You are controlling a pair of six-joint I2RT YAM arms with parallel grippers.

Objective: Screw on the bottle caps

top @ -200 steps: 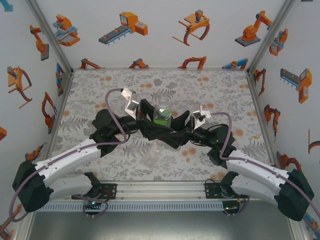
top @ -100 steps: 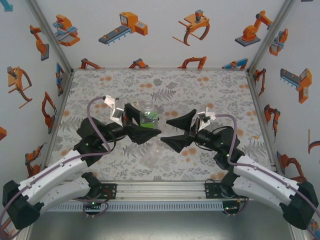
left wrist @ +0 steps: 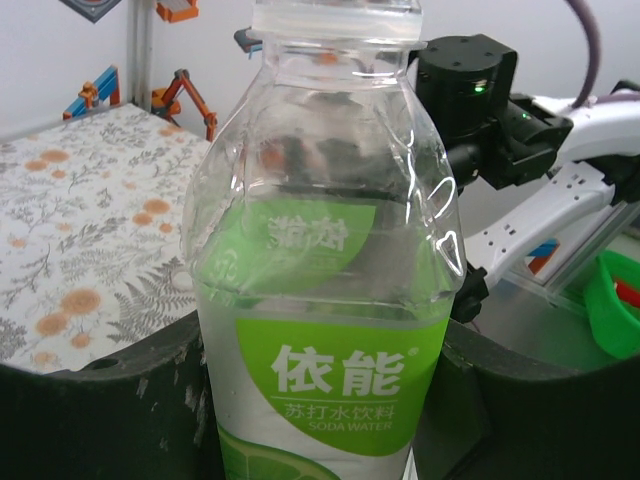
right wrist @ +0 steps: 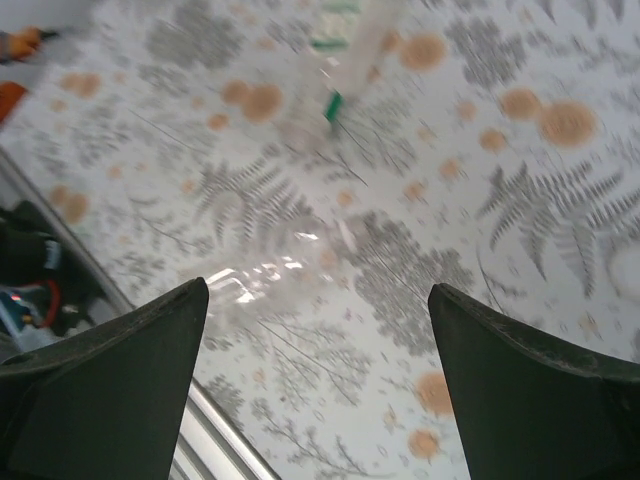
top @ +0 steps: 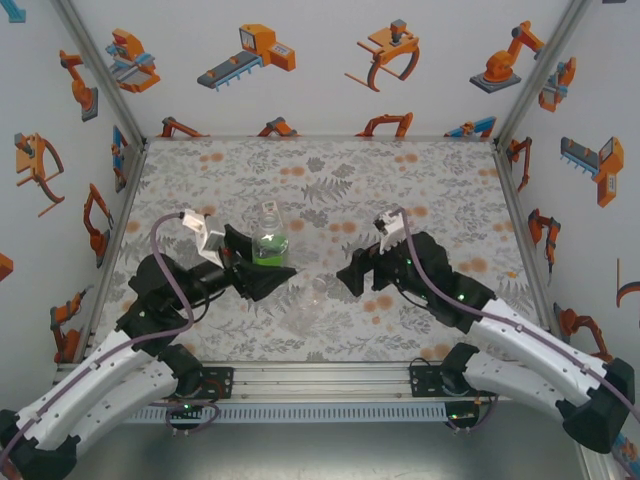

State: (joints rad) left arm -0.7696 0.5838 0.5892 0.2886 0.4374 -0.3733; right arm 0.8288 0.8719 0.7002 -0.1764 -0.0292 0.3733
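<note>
A clear bottle [top: 270, 243] with a green label is held upright in the air above the table's left-centre, and my left gripper [top: 268, 272] is shut on its lower body. In the left wrist view the bottle [left wrist: 320, 300] rises between the dark fingers [left wrist: 100, 420], with a pale cap [left wrist: 335, 15] on its neck. My right gripper [top: 348, 275] is to the bottle's right, apart from it, open and holding nothing. Below my right gripper [right wrist: 318, 290] a plain clear bottle [right wrist: 265, 255] lies on the table. A blurred bottle [right wrist: 350, 50] with green-and-white marks lies farther off.
The plain bottle [top: 312, 297] lies between the two grippers, close to the near edge. The metal rail [top: 320, 378] runs along that edge. Patterned walls close in the table at the back and both sides. A green tub [left wrist: 615, 310] sits off the table.
The right gripper has let go at the bottle's top, opened and pulled back to the right, tilting downward. The left gripper has carried the green-labelled bottle to the left.
</note>
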